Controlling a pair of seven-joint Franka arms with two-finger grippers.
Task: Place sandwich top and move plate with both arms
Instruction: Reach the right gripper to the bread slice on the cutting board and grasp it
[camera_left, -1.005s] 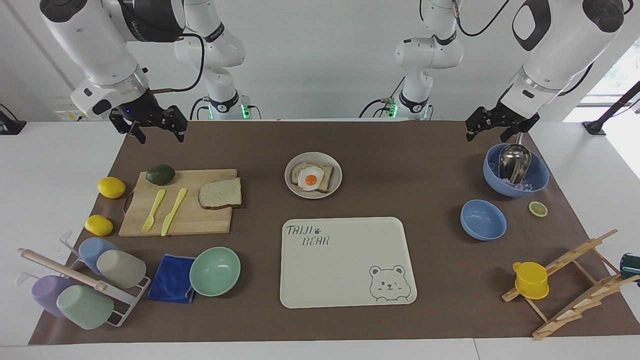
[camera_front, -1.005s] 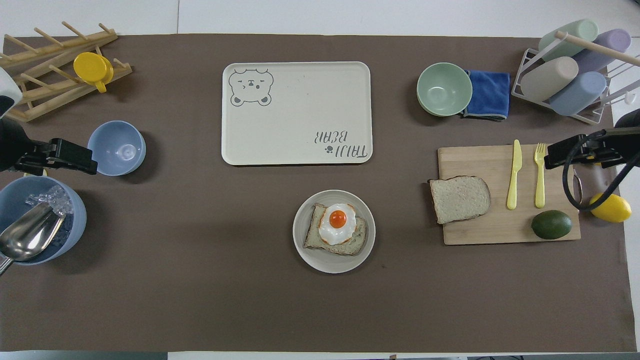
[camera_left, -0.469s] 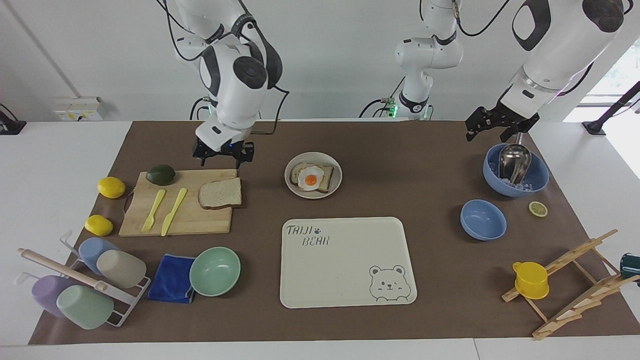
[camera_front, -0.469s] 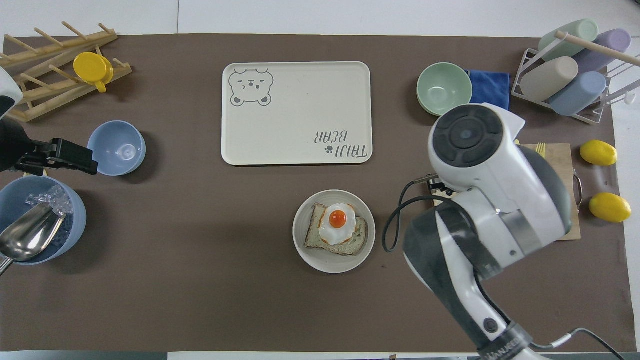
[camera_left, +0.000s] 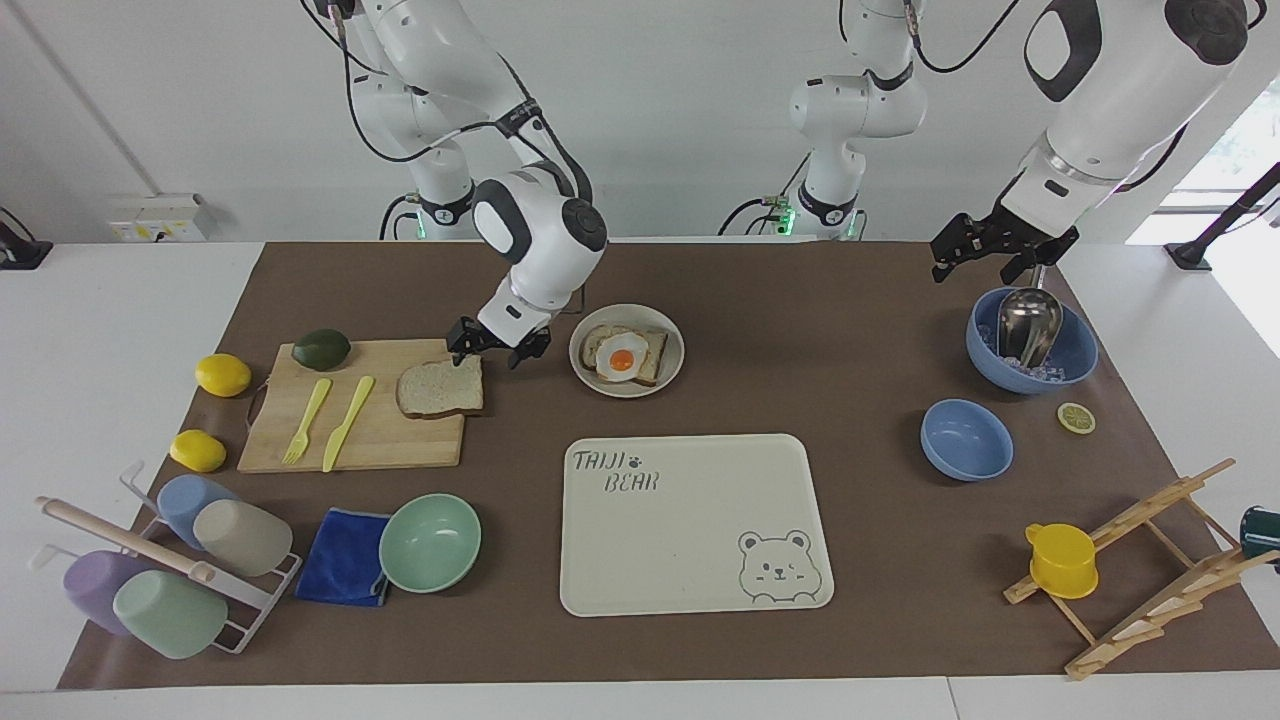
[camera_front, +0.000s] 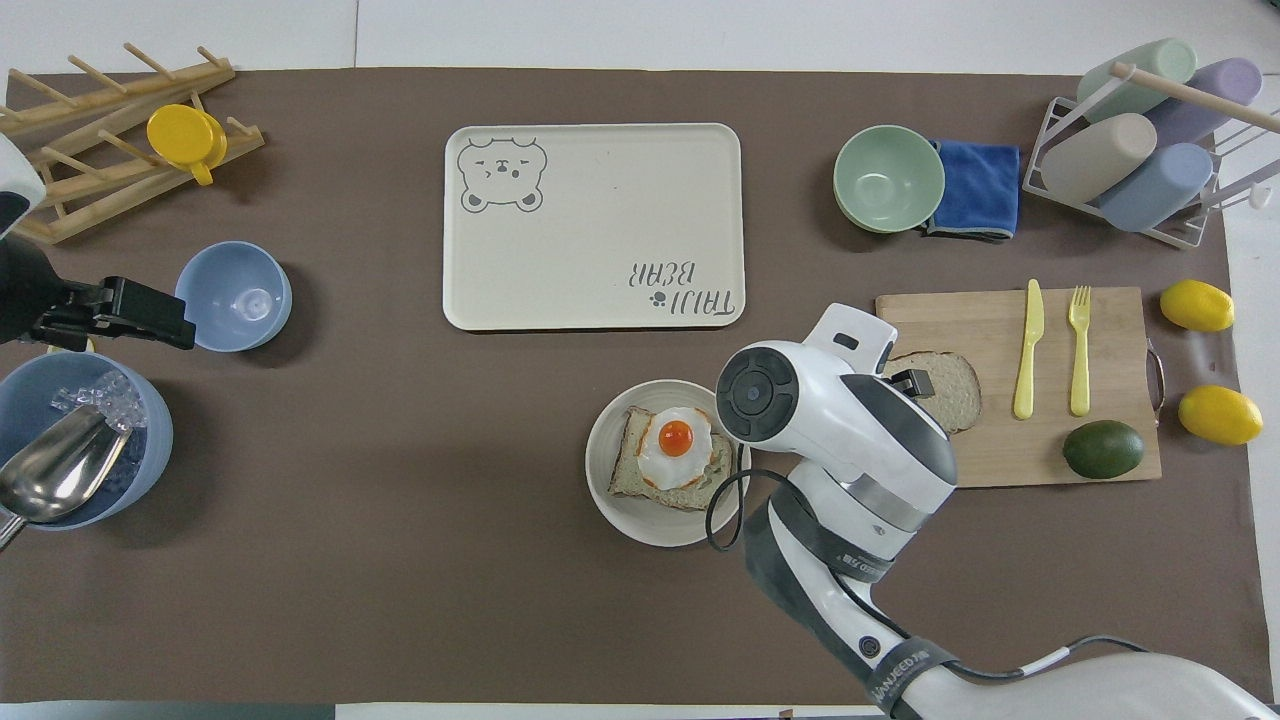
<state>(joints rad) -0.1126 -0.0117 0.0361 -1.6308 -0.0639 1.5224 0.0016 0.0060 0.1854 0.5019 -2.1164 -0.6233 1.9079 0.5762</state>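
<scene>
The sandwich top (camera_left: 440, 388), a plain speckled slice, lies flat on the wooden cutting board (camera_left: 350, 430); the overhead view shows it (camera_front: 952, 388) partly covered by my right arm. The plate (camera_left: 672, 370) stands beside the board toward the table's middle and holds a bread slice with a fried egg (camera_left: 622, 357); its rim also shows from overhead (camera_front: 625, 520). My right gripper (camera_left: 497, 350) is open and low over the slice's end toward the plate; I cannot tell if it touches. My left gripper (camera_left: 985, 262) is open and empty, waiting above the big blue bowl (camera_left: 1075, 355).
On the board lie an avocado (camera_left: 321, 349), a yellow fork (camera_left: 306, 421) and a knife (camera_left: 347, 423). The bear tray (camera_left: 690, 520) lies farther from the robots than the plate. A mint bowl (camera_left: 430, 542), blue cloth, cup rack, two lemons, a small blue bowl (camera_left: 966, 439) and a wooden rack stand around.
My right arm has swung in from its end of the table and come down to the slice's end beside the plate. The left arm has not moved.
</scene>
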